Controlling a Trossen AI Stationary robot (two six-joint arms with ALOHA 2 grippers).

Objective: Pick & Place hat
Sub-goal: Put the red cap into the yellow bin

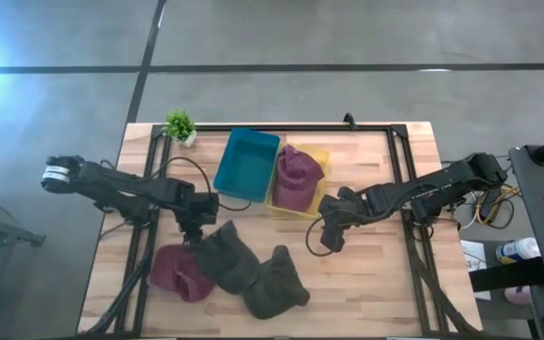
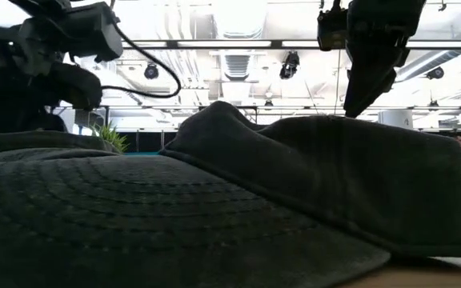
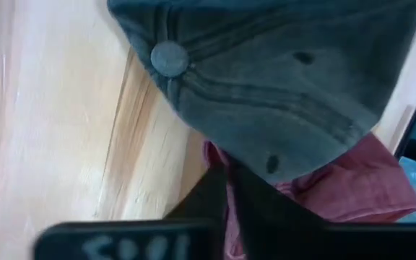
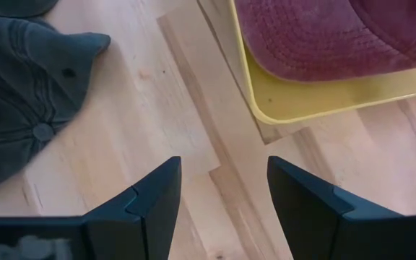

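On the wooden table [image 1: 366, 283], a maroon cap [image 1: 179, 272] lies at the left beside two dark green caps [image 1: 229, 257], the loose pile evidently awaiting sorting. The left gripper [image 1: 193, 236] hangs low where the maroon cap meets the nearer green cap, fingers closing on the maroon cloth. Behind sit a small potted plant [image 1: 179, 125], an empty teal bin [image 1: 246, 165] and a yellow bin [image 1: 317, 157] already holding another maroon cap [image 1: 296, 177]. The right gripper [image 1: 330, 240], fingers spread and empty, hovers over bare wood just in front of the yellow bin.
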